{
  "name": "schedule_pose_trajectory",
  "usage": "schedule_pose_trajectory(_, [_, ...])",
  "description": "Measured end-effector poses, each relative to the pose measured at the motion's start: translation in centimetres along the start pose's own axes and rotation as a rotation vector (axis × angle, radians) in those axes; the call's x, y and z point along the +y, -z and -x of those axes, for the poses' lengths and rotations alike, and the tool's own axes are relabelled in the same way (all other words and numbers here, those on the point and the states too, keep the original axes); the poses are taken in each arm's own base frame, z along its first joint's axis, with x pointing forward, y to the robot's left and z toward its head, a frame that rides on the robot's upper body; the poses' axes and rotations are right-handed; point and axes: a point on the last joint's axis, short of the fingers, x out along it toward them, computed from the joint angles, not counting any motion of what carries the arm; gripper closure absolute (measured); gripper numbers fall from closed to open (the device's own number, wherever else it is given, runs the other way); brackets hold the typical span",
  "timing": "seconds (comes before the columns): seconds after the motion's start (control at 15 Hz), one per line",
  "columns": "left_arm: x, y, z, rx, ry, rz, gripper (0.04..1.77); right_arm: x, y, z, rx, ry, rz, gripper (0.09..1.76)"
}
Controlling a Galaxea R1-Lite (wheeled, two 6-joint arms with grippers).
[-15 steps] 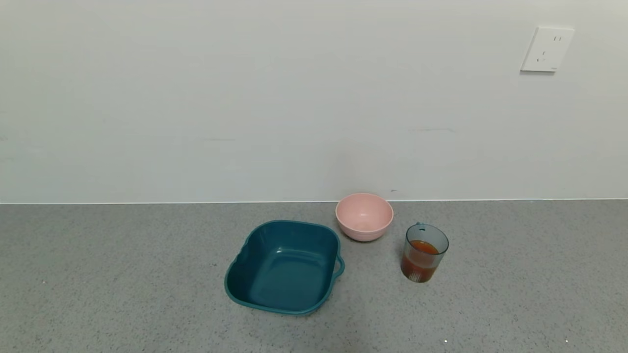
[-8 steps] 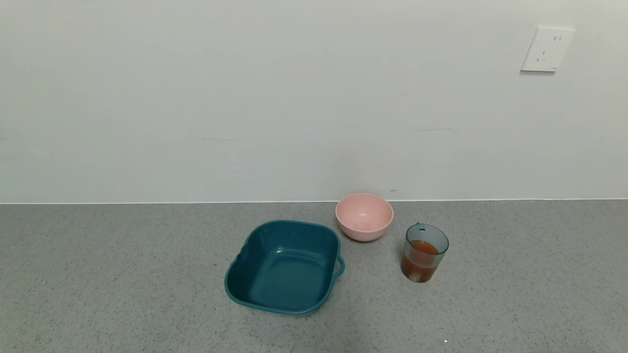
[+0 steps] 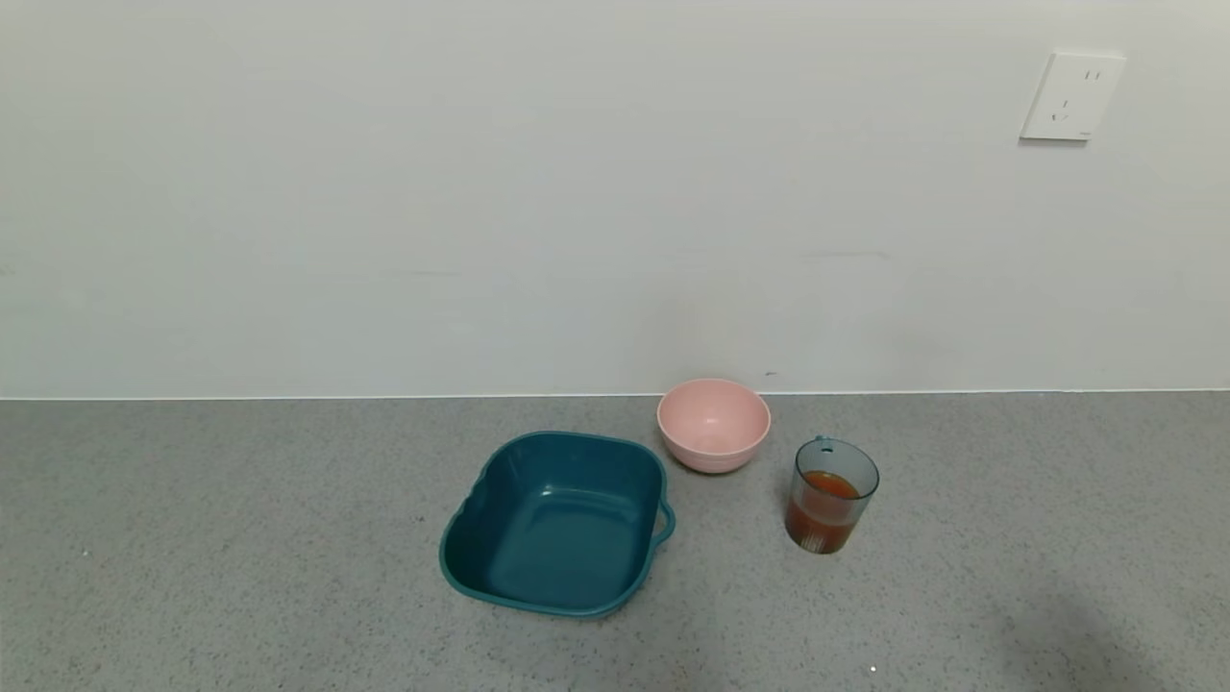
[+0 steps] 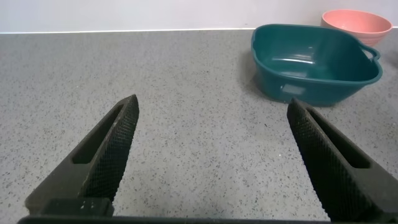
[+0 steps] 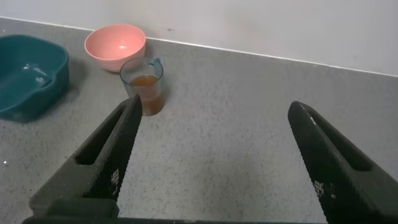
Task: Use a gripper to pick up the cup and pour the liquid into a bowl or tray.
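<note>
On the grey speckled worktop (image 3: 240, 538), the cup (image 3: 834, 494) is seen standing upright, right of the other vessels and apart from them. It is a clear, blue-tinted ribbed tumbler with a small handle tab at its rim, and roughly its lower half is filled with the reddish-brown liquid (image 3: 823, 509). The teal basin (image 3: 560, 520), a rounded-square vessel with small side handles, is placed to the left of the cup and slightly nearer the robot; nothing can be seen inside it. The pink bowl (image 3: 713, 424) is set between the two and farther back, close to the wall, just beside the basin's far right corner but not touching it. A white wall socket (image 3: 1070, 96) is mounted high on the wall at the right. Neither arm is visible from the head camera. In the left wrist view, the left end effector (image 4: 211, 168) is held well above bare worktop with its two black fingers (image 4: 112, 149) spread wide apart and nothing between them; the basin and pink bowl are seen well ahead of it. In the right wrist view, the right end effector (image 5: 214, 171) is likewise held with its fingers (image 5: 112, 149) spread wide and empty, above the worktop and short of the cup, which is seen ahead of it and well apart from both fingertips.
</note>
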Motion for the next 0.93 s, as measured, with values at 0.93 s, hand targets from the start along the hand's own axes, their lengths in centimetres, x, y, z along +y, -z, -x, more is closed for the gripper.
schedule_pose_trajectory(0.93, [0.0,0.0,0.0,0.0,0.0,0.0,0.09,3.8,6.2,-12.2,0.377,-0.24,0.019,0.14])
